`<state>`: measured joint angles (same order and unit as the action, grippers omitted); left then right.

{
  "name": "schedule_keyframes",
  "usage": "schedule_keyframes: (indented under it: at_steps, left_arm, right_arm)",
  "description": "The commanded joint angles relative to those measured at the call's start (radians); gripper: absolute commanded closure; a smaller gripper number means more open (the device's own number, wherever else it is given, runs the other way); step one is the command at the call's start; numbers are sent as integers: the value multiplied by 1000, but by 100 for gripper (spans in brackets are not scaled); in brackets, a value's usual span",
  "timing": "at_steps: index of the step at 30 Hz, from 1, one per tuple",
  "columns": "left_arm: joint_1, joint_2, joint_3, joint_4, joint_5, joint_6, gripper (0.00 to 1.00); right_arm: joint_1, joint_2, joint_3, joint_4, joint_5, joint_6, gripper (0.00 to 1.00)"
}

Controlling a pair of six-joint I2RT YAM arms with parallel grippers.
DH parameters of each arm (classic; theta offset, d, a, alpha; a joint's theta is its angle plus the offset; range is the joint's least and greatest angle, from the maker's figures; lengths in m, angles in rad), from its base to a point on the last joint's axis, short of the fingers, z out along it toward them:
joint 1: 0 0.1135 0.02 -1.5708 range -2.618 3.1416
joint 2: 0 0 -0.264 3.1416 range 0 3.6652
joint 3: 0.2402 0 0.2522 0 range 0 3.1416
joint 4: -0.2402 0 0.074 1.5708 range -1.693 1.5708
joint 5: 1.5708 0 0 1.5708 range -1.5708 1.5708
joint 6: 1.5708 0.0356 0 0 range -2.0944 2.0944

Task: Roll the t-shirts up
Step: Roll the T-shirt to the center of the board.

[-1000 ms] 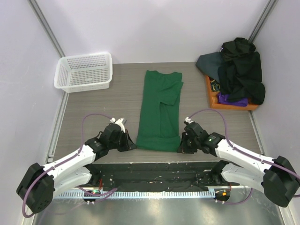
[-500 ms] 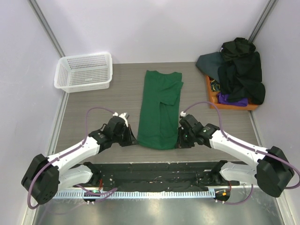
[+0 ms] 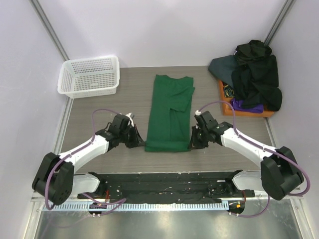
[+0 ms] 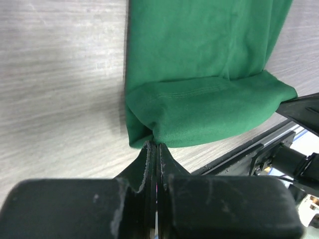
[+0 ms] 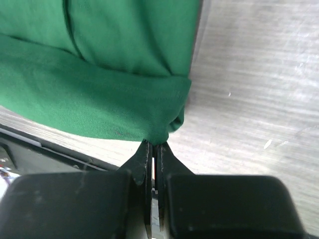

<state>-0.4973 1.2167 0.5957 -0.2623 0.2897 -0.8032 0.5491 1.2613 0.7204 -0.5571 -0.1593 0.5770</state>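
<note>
A dark green t-shirt (image 3: pixel 169 112) lies folded into a long strip in the middle of the table, collar at the far end. Its near end is turned over onto itself into a thick fold (image 4: pixel 209 107) (image 5: pixel 94 99). My left gripper (image 3: pixel 141 141) (image 4: pixel 153 144) is shut on the left corner of that fold. At the fold's right corner my right gripper (image 3: pixel 192 141) (image 5: pixel 153 143) is shut on the cloth as well. More t-shirts (image 3: pixel 256 74), black, dark slate and purple, sit heaped at the back right.
The heap rests on a flat orange tray (image 3: pixel 225 103) by the right wall. A white mesh basket (image 3: pixel 89 74) stands at the back left. The black base rail (image 3: pixel 164 181) runs along the near table edge, on the near side of both grippers.
Both grippers have moved away from the near edge with the shirt's near end in them, folding it over. The green strip looks shorter than a second ago.
</note>
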Motion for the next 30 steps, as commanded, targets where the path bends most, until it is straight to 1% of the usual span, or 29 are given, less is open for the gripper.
schedule_keyframes:
  at_steps: [1,6,10,13,17,20,22,23,24,25,28,29,30]
  left_arm:
    - [34,94,84,66,55,35,100]
    - [72,227,154,95,80,35,100]
    - [74,345,202,138,86,27,100]
    - [75,388,222,147,62,29,100]
    - [75,429,210,156,36,30,100]
    - [75,403,168,175,-6,18,100]
    - [75,373,101,211,-30,-1,100]
    - [74,356,75,228,-50,-39,100]
    - [72,316,11,286,-55,-56,100]
    - [65,301,-13,311,-55,-76,100]
    - [51,241,-68,334,-98,-99,100]
    - [51,230,-68,331,-100,-94,100]
    - [49,213,-66,321,-100,-84,100]
  right_arm:
    - [-81,55,45,39,-69,-62,96]
    - [-130,130,63,74,-71,-68,96]
    - [-156,193,71,115,-51,-65,97]
    - [-170,234,89,129,6,-66,95]
    - [-175,300,112,157,29,-71,94]
    - [-176,337,131,183,32,-74,93]
    - [-175,355,140,189,37,-75,93]
    - [-175,371,149,191,34,-75,93]
    - [-175,378,152,191,30,-77,93]
    - [-173,378,152,187,32,-78,93]
    - [-172,339,133,178,61,-77,92]
    - [-173,319,114,175,70,-74,89]
    - [-173,281,105,168,72,-72,88]
